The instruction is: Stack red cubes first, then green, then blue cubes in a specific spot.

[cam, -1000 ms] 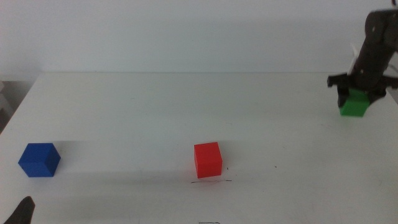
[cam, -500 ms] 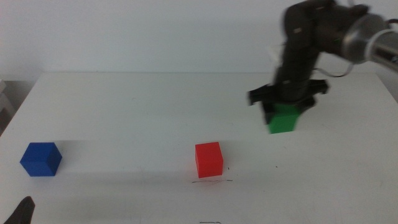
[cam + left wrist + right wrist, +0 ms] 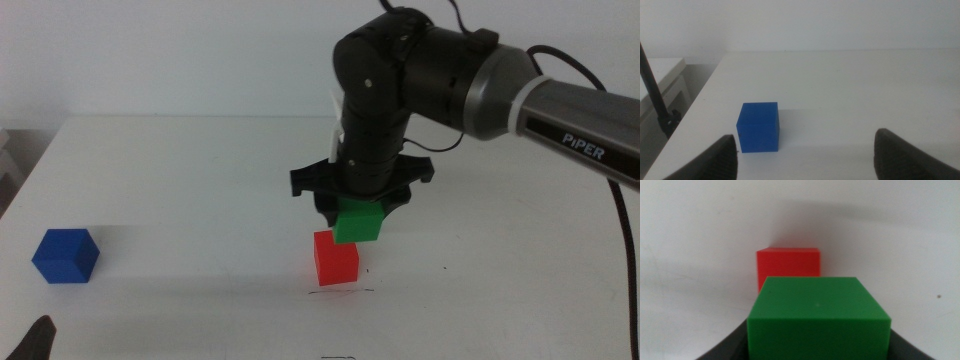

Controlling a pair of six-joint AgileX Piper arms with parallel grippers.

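Right arm reaches in from the right, upper link grey with "PiPER" lettering, dark rounded wrist bent straight down over the middle of the desk (image 3: pixel 200 170). Right hand (image 3: pixel 360 222) is clamped on the green cube (image 3: pixel 360 223), held above the desk surface, slightly tilted.

Green cube overlaps the upper right corner of the red cube (image 3: pixel 335 259) in the middle view; whether the two touch cannot be told from here. Red cube sits flat on the desk just behind the faint wavy dark line (image 3: pixel 340 292), a tiny dark dot beside its right lower corner.

Blue cube (image 3: pixel 64 256) rests alone at the left, well apart from the others.

Left hand (image 3: pixel 35 341) waits at the near left edge, only a dark tip visible in the middle view; in its wrist view the jaws stand wide apart with nothing between them.

All three cubes: solid, matte, plain faces, sharp edges, equal in size. Desk: smooth white.

Right wrist view only: green cube (image 3: pixel 818 315) fills the space between the dark jaws, the red cube (image 3: pixel 788 265) beyond it.

Left wrist view only: blue cube (image 3: pixel 758 127) close up, a thin black rod (image 3: pixel 655 95) off the desk's left edge.
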